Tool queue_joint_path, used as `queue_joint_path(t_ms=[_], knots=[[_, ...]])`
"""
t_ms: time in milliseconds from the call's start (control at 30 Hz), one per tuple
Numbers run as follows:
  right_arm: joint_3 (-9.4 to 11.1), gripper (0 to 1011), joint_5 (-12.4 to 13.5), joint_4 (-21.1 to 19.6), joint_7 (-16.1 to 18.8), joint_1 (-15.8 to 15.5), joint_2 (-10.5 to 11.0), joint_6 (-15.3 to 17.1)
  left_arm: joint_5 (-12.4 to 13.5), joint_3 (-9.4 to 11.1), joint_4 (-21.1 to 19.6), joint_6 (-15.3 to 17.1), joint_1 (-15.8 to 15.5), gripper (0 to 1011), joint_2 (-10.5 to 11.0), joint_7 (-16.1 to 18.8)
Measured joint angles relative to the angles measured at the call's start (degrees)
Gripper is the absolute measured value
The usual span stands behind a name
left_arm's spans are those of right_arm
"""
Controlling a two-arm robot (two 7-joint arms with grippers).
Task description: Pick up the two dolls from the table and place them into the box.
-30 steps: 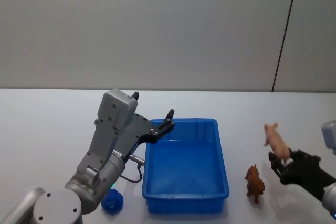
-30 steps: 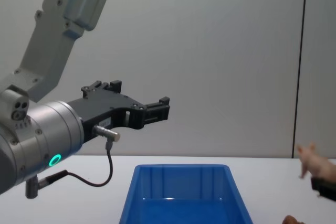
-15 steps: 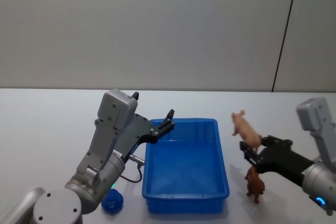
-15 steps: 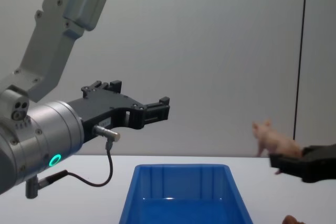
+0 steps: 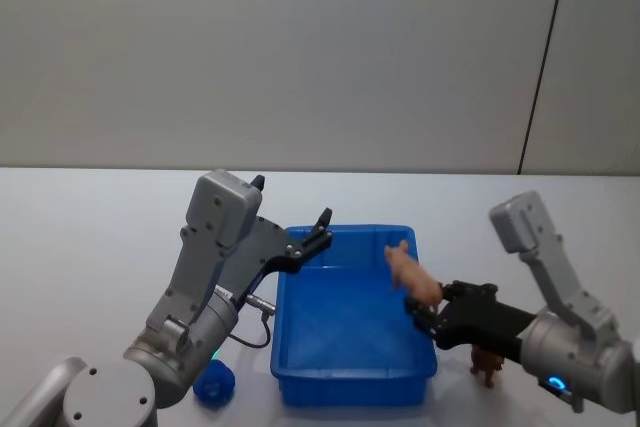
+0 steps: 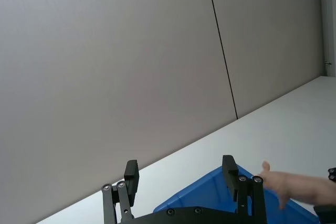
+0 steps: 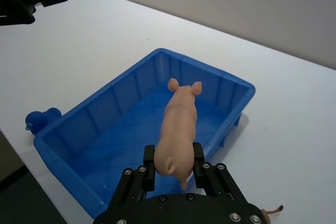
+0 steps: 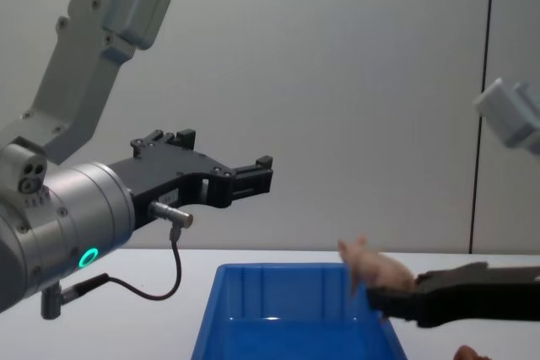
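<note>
A pink pig doll hangs over the right side of the blue box, with my right gripper shut on its rear. The right wrist view shows the pig between the fingers of that gripper, its head pointing over the box. A brown animal doll stands on the white table right of the box, partly hidden by my right arm. My left gripper is held open and holding nothing above the box's far left corner.
A small rounded blue toy sits on the table by the box's near left corner, under my left arm; it also shows beside the box in the right wrist view. A grey wall stands behind the table.
My right gripper has carried the pig doll leftward from beside the brown doll to above the box's right side. The left arm has not moved.
</note>
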Motion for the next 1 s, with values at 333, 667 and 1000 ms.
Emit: queue_joint_path(t_ms=[333,667,1000], knots=[[-1.3,640,-0.63,1.95,0.74,1.24,-1.37,0.28,0.0,0.0,0.0,0.0,0.0,1001,0.0,0.0],[-1.41,936,0.07,1.6,-0.4,0.88,-1.27,-1.81,0.0,0.0,0.0,0.0,0.0,1001,0.0,0.0],[0.24,1001,2.48,-1.67,-4.68,-2.54,1.43,-3.88,0.0,0.0,0.0,0.0,0.0,1001,0.0,0.0]])
